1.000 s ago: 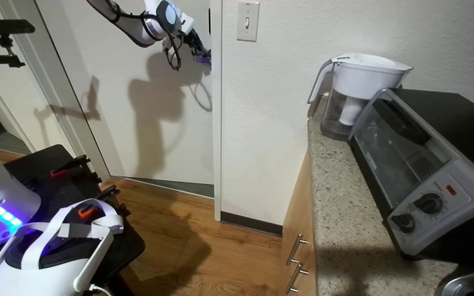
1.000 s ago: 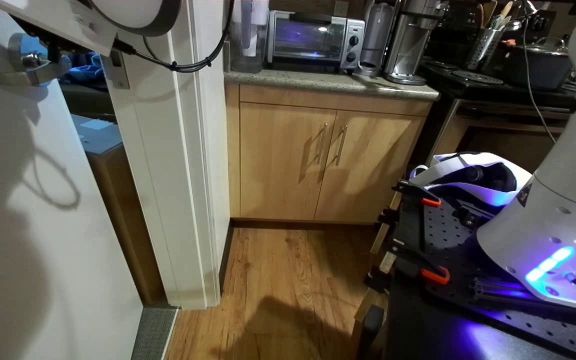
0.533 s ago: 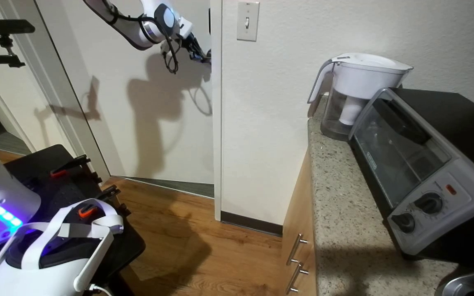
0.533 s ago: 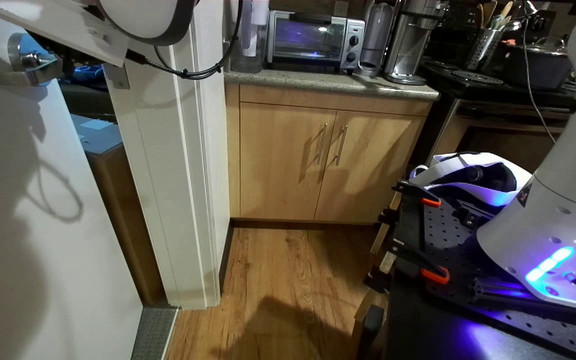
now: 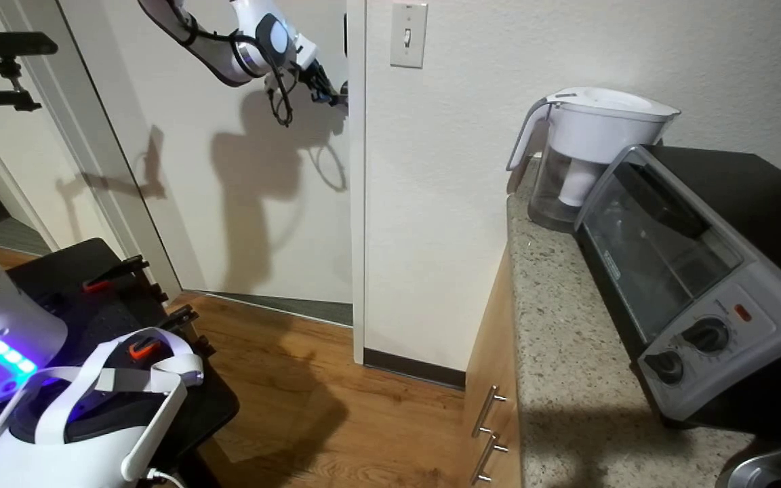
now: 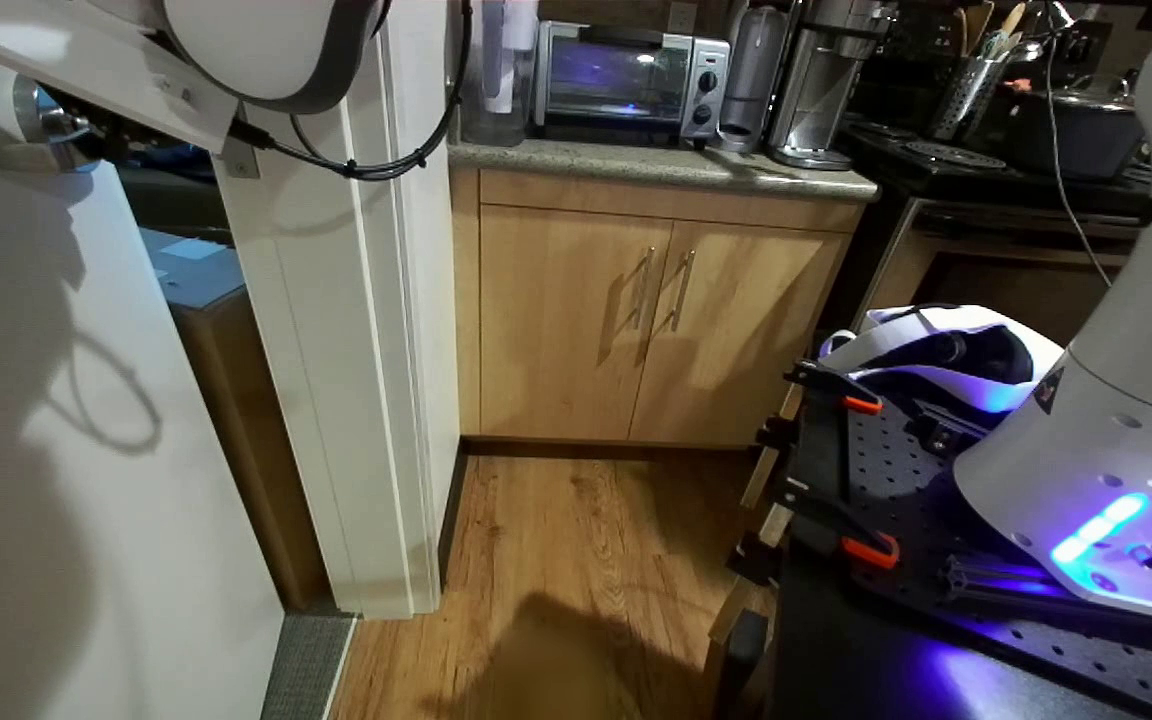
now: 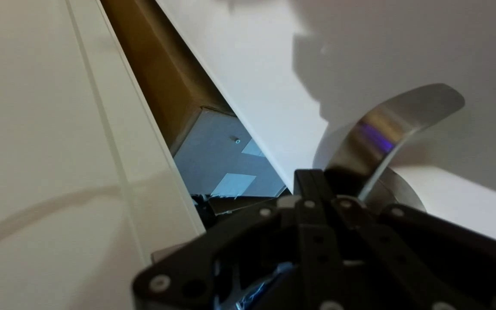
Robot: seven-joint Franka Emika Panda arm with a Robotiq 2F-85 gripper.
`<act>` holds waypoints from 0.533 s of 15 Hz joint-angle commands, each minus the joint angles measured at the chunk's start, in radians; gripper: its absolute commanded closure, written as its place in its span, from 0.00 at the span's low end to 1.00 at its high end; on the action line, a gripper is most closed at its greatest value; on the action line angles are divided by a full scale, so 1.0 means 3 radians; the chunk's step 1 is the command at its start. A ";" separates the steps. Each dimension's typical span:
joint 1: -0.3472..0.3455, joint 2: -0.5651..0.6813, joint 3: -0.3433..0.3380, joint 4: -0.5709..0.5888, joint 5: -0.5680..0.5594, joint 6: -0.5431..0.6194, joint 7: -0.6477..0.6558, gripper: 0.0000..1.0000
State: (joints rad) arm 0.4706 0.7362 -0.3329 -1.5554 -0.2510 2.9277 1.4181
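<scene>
Door handle (image 7: 379, 134), one, on one white door (image 7: 269, 69), near one clenched tool (image 7: 326, 188).

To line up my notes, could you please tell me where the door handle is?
In the wrist view, the door handle is right of centre on the white door, close to the tips of the shut gripper; whether they touch is unclear.
</scene>
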 commanded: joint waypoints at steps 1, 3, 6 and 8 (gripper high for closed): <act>-0.0026 0.0185 -0.0011 0.0295 0.0110 0.0093 -0.0026 1.00; -0.0035 0.0230 -0.0008 0.0381 0.0137 0.0081 -0.0029 1.00; -0.0041 0.0307 -0.0012 0.0526 0.0181 0.0059 -0.0032 1.00; -0.0050 0.0356 -0.0008 0.0621 0.0214 0.0045 -0.0040 1.00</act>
State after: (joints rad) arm 0.4650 0.7999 -0.3344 -1.4552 -0.2158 2.9286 1.4181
